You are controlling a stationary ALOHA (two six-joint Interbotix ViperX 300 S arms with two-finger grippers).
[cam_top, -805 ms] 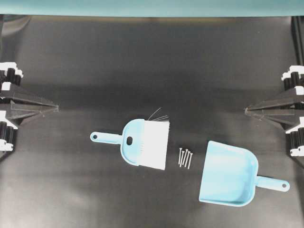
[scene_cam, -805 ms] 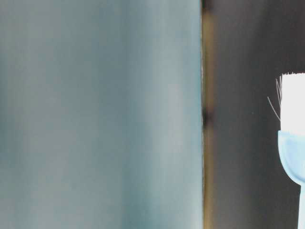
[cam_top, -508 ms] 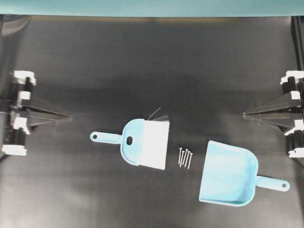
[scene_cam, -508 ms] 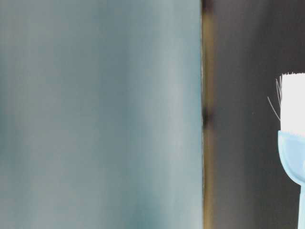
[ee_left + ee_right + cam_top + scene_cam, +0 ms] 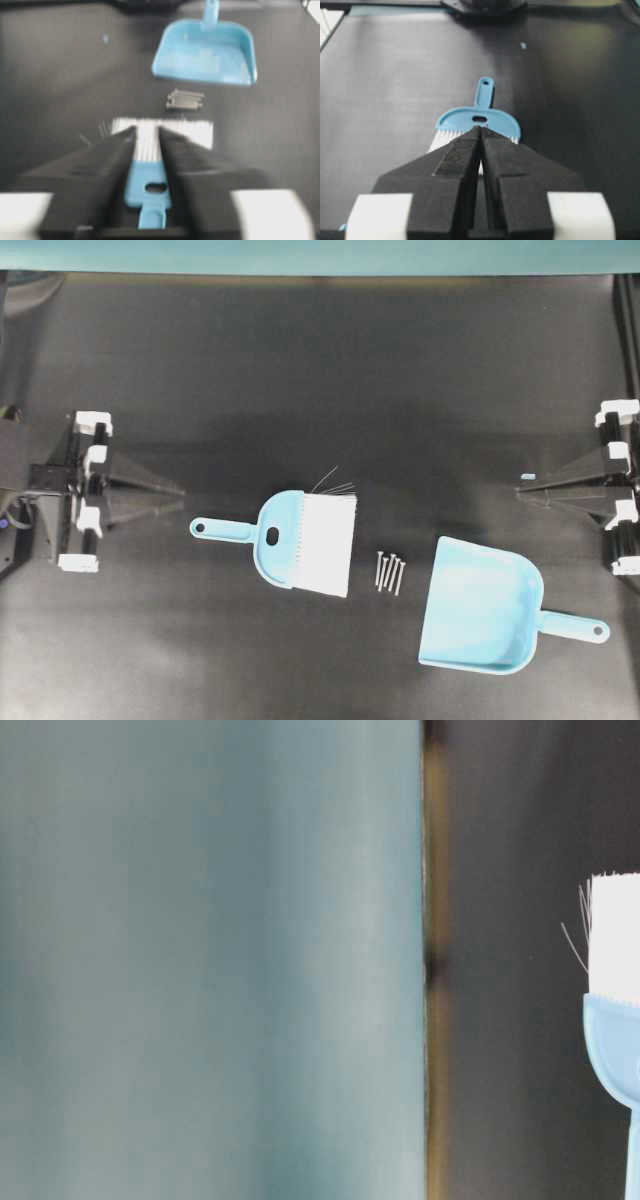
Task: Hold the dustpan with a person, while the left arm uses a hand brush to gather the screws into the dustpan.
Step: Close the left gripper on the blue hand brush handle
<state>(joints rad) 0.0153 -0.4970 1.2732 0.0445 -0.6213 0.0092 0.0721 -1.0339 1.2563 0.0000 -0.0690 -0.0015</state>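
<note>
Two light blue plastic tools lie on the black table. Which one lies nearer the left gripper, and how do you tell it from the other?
The hand brush: it carries white bristles, unlike the scoop-shaped dustpan. The left gripper is beside its handle.

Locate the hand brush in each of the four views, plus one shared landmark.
Overhead: hand brush left of centre, handle pointing left, bristles toward the screws.
Table-level: only its bristles and head show, cut off at the right edge.
Left wrist: bottom centre, seen between the left hand's fingers, screws beyond it.
Right wrist: centre, partly behind the right hand, handle pointing away.
Shared landmark: the white bristle block.
</note>
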